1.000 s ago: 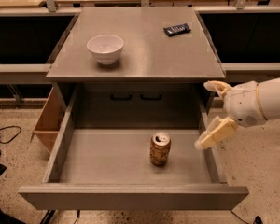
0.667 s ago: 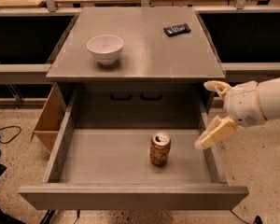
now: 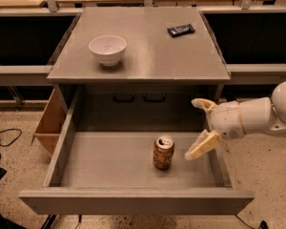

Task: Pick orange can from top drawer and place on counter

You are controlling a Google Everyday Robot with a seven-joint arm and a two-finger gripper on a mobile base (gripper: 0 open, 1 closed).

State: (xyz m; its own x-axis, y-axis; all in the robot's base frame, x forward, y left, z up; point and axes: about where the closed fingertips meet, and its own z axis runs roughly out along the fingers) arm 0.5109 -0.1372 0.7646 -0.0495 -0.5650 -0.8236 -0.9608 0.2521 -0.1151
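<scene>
The orange can (image 3: pixel 163 152) stands upright on the floor of the open top drawer (image 3: pixel 109 163), right of its middle. My gripper (image 3: pixel 196 128) hangs over the drawer's right side, just right of the can and a little above it, apart from it. Its two pale fingers (image 3: pixel 203 146) are spread wide and hold nothing. The grey counter (image 3: pixel 148 56) lies behind and above the drawer.
A white bowl (image 3: pixel 107 49) stands on the counter's left part, and a small dark packet (image 3: pixel 180 30) lies at its back right. A light brown wooden box (image 3: pixel 50 123) sits left of the drawer. Tan tabletops run along the back. Cables lie on the floor at left.
</scene>
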